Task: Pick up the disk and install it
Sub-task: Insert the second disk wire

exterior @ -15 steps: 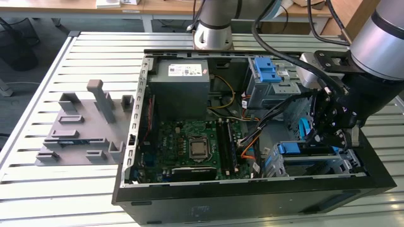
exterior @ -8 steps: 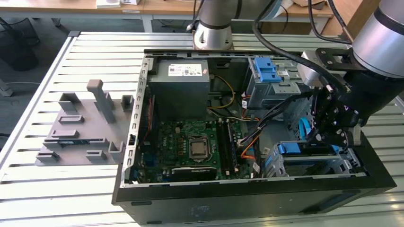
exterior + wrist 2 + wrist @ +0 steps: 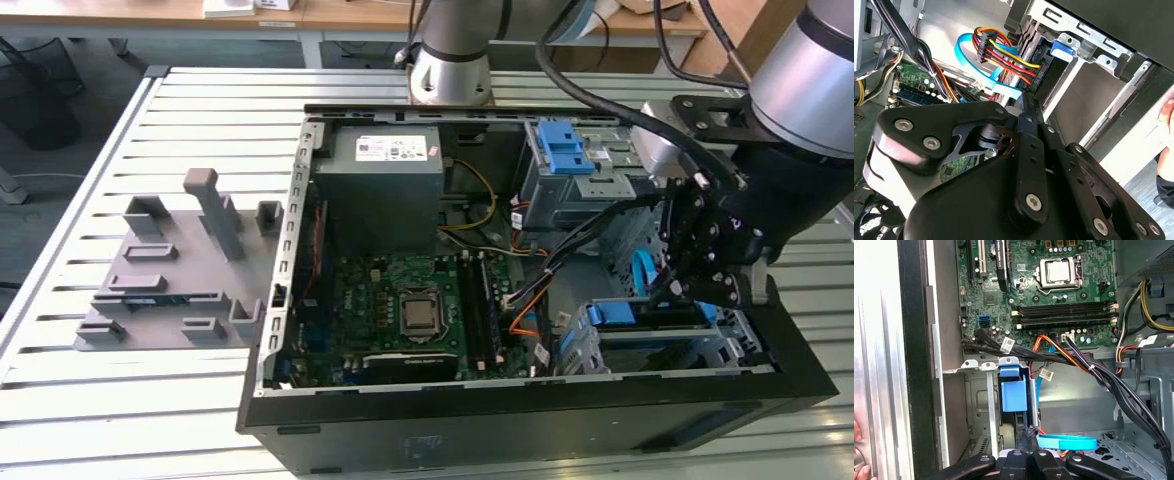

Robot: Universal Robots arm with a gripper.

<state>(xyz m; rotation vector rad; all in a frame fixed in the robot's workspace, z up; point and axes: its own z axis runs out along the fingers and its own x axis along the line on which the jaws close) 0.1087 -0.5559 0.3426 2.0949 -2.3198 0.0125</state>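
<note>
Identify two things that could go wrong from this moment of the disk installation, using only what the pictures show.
1. The tool sits among loose cables; it could snag the light blue ribbon cable.
2. The disk stands edge-on in the metal drive cage; misalignment might jam its blue carrier.

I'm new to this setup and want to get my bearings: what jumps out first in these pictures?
An open computer case lies on a slatted metal table, its green circuit board exposed. The black end effector reaches into the case at the exterior view's right, just above the disk in its blue carrier, sitting in a metal bay. A grey plastic fixture rests on the table at that view's left.
</note>
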